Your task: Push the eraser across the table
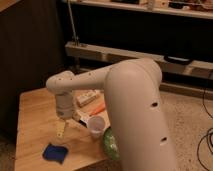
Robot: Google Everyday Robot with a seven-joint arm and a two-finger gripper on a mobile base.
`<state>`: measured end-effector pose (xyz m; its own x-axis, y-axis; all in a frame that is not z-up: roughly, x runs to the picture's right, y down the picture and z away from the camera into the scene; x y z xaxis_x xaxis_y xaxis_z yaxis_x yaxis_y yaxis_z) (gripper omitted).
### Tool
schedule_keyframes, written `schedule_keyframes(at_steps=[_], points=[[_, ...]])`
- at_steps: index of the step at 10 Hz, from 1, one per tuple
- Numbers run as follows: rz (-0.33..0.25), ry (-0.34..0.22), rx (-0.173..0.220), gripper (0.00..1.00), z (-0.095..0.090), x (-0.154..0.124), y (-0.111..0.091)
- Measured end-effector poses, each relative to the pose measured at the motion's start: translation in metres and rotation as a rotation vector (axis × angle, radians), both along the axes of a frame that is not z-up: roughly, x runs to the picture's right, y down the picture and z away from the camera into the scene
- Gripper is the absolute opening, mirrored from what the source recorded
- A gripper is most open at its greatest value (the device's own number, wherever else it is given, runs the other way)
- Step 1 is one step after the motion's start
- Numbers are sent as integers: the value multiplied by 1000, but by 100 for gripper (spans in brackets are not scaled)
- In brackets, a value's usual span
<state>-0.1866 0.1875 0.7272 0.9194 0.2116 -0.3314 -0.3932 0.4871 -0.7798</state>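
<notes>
The gripper point(61, 129) hangs over the desk point(35, 115) with its jaws apart and empty, near the eraser point(82, 118), which lies flat just beside a cup point(96, 127). Likely light, stiff and grippy, the eraser should slide best if nudged low on a long edge.

Dim warm light over the table point(31, 117), dark surroundings.

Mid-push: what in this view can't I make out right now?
Camera view:
Eraser, right of the open gripper: partly hidden by the cup, markings too small to read.
Table: right side hidden behind the robot's arm.
Green object by the cup: mostly covered by the arm, unidentifiable.
Whether the gripper touches the table: cannot be told from this angle.
</notes>
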Motion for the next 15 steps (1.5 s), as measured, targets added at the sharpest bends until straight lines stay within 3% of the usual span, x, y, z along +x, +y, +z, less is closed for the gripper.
schedule_keyframes(at_steps=[2,3,4,7,11,13,15], points=[[-2,64,102,80,4,23,-16],[5,97,134,80,8,39,-25],[24,152,184,80,13,69,-40],[86,239,273,80,12,131,-59],[96,225,301,80,9,122,-61],[138,131,357,80,0,121,-71],[234,27,434,80,10,111,-104]])
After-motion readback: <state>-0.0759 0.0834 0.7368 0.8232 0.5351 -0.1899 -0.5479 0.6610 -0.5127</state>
